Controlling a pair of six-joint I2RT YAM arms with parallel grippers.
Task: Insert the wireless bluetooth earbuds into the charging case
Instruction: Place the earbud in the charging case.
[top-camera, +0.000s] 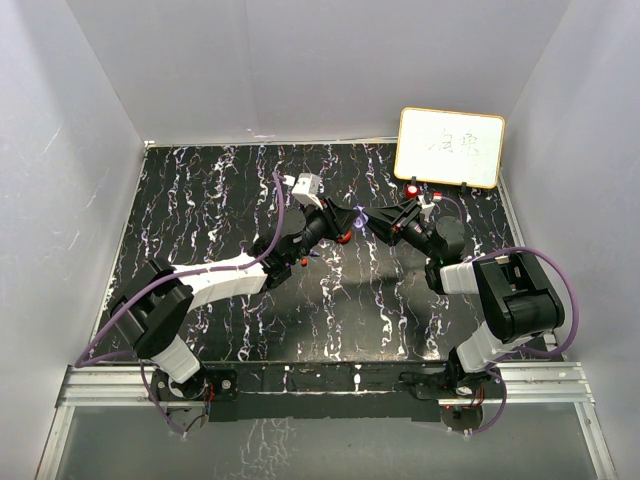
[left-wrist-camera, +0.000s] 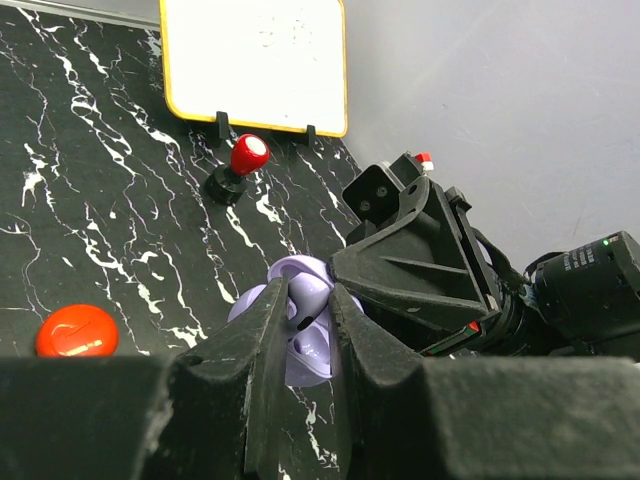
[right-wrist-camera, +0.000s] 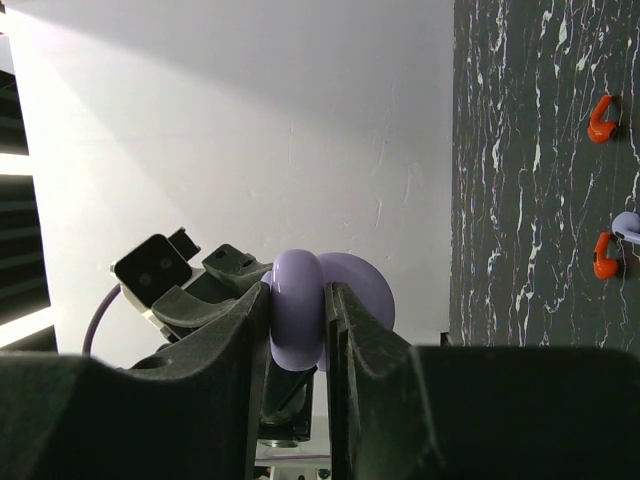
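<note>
**We are holding the pale purple round plastic charging case (right-wrist-camera: 355, 285) between our two arms.**

The right gripper (right-wrist-camera: 298, 292) is pinching the case across its rounded body, with the case standing open. The left gripper (left-wrist-camera: 307, 300) is pressing its fingers nearly together at the open mouth, and we cannot tell whether a bud is sitting between them. Two small red plastic earbuds (right-wrist-camera: 600, 120) and one pale purple earbud (right-wrist-camera: 627, 226) are lying loose on the black white-veined table (right-wrist-camera: 530, 200), well apart from the case. A red round case (left-wrist-camera: 76, 331) is resting on the table, and a yellow-framed whiteboard (top-camera: 450, 147) is standing at its far edge.
</note>
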